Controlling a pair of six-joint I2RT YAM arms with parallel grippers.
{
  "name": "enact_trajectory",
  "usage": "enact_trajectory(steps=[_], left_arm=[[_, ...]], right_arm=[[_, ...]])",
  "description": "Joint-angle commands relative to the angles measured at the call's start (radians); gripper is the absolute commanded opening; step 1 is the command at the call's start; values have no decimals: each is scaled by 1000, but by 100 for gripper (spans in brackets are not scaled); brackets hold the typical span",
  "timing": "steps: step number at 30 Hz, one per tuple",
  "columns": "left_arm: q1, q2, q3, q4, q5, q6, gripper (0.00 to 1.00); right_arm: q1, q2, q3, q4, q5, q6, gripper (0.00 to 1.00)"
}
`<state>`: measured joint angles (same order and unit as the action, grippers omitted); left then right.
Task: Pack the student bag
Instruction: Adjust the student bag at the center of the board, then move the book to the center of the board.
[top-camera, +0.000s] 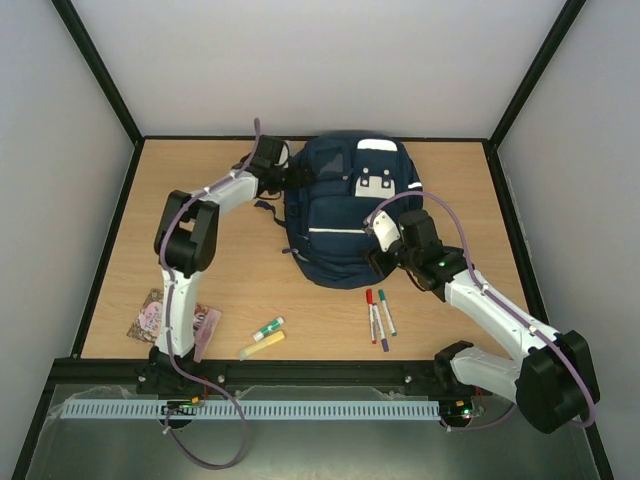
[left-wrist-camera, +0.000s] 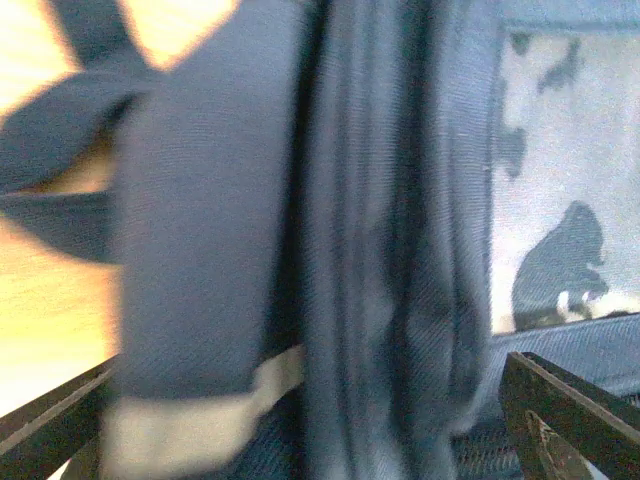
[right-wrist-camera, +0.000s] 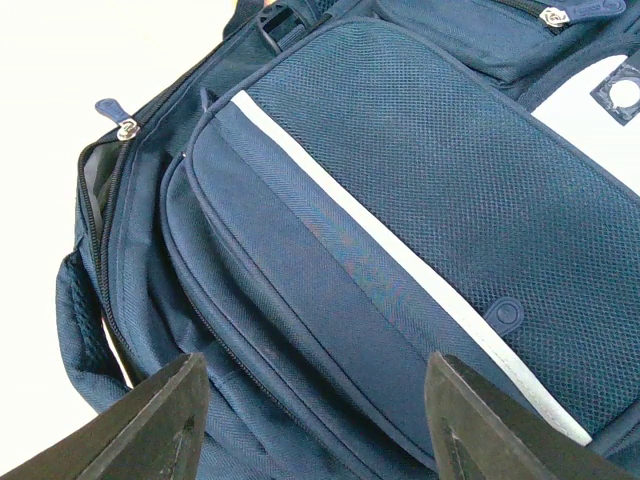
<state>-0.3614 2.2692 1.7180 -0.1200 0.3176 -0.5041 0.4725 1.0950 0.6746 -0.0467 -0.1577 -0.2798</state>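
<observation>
Top external: student bag (top-camera: 330, 240) lies front-up at far centre of the counter (top-camera: 470, 190), one arm at each side.
At the bag's far-left edge the left jaws stand spread wide, released; left wrist view shows navy fabric filling the gap between the fingers (left-wrist-camera: 565, 410). Over the front pocket (right-wrist-camera: 330, 300), by the white stripe (right-wrist-camera: 400, 260), the right jaws are part-open, gripping nothing; fabric contact: cannot tell. Three markers (top-camera: 379, 318) lie on the near counter, apart from the bag.
</observation>
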Motion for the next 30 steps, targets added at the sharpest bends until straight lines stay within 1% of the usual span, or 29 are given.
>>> enact_trajectory(steps=[1, 2, 4, 7, 10, 14, 19, 21, 23, 25, 28, 30], left_arm=[[19, -219, -58, -149, -277, -10, 99], [20, -268, -78, -183, -354, -27, 100], [23, -361, -127, -238, -462, -61, 100], [36, -505, -234, -309, -562, -128, 100], [62, -670, -377, -339, -590, -180, 99], [127, -868, -561, -372, -601, -229, 99], [176, -1064, -702, -483, -667, -311, 99], [184, -1117, -733, -548, -707, -370, 100], [193, -1154, -756, -648, -776, -473, 99], [217, -1172, -772, -740, -797, -562, 99], [258, -1151, -798, -874, -796, -684, 100], [277, -1116, -820, -938, -781, -729, 100]], right_arm=[[-3, 4, 3, -11, -26, -2, 61], [-3, 3, 5, -14, -28, -2, 61], [-3, 0, 8, -18, -34, -2, 61], [-3, -4, 8, -21, -41, -6, 61], [-3, -8, 9, -22, -46, -8, 61], [-3, -19, 8, -27, -55, -11, 61], [-3, -20, 8, -28, -57, -18, 61], [-3, -18, 8, -31, -58, -21, 61], [-3, -14, 9, -33, -59, -24, 61], [-3, -11, 10, -34, -56, -26, 61], [-3, -10, 11, -39, -53, -28, 61], [-3, -9, 11, -39, -49, -30, 61]])
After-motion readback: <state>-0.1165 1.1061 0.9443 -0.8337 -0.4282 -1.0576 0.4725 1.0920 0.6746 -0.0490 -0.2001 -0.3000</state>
